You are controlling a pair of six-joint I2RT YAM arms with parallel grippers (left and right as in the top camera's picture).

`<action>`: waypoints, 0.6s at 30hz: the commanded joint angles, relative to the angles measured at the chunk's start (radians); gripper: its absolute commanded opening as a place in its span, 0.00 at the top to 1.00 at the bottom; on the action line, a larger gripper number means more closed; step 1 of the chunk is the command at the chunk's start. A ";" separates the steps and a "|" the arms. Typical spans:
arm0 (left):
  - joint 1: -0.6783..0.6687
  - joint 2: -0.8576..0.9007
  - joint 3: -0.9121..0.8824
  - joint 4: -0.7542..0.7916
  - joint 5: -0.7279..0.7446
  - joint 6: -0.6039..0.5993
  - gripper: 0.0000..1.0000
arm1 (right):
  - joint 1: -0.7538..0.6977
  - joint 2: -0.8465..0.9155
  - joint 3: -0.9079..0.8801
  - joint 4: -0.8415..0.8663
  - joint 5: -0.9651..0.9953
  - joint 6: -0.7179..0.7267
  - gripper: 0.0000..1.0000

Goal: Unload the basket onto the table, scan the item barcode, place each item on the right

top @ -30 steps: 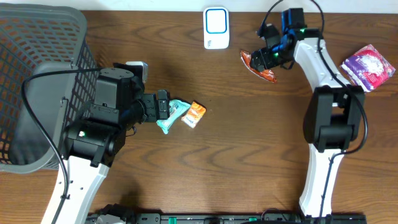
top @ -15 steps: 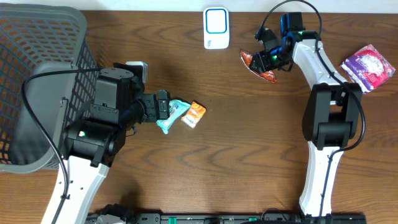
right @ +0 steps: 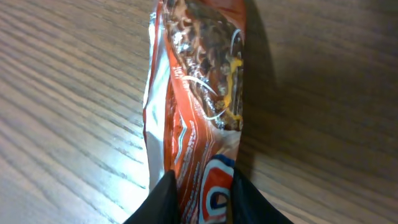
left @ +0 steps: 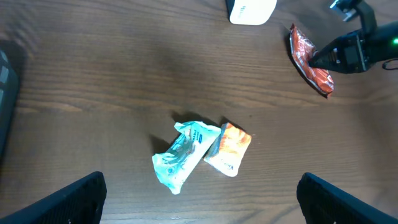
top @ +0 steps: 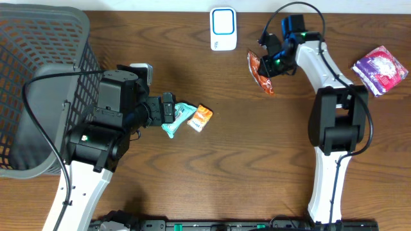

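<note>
On my overhead feed I see a dark grey mesh basket [top: 45, 38] at the far left corner of the brown wooden table [top: 244, 160]. Near the middle left, a teal packet [top: 178, 119] and a small orange packet [top: 201, 118] lie flat side by side, touching along one edge, the orange one to the right. A purple packet [top: 380, 69] lies alone by the right edge, well apart from them.

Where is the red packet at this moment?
The red packet lies near the top of the overhead view, just right of the white scanner, pinched by the right gripper.
</note>
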 commanded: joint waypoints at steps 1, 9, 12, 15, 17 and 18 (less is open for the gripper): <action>0.004 -0.001 0.008 0.000 0.006 0.006 0.02 | 0.034 -0.060 0.000 0.003 0.146 0.056 0.69; 0.004 -0.001 0.008 0.000 0.006 0.006 0.02 | 0.020 -0.062 -0.001 0.036 0.182 0.120 0.59; 0.004 -0.001 0.008 0.000 0.006 0.006 0.02 | -0.009 -0.060 -0.002 0.037 0.054 0.113 0.60; 0.004 -0.001 0.008 0.000 0.006 0.006 0.02 | -0.031 -0.058 -0.010 0.038 -0.064 0.113 0.62; 0.004 -0.001 0.008 0.000 0.006 0.006 0.02 | -0.039 -0.053 -0.019 0.039 -0.089 0.113 0.62; 0.004 -0.001 0.008 0.000 0.005 0.006 0.02 | -0.040 -0.050 -0.024 0.039 -0.089 0.113 0.62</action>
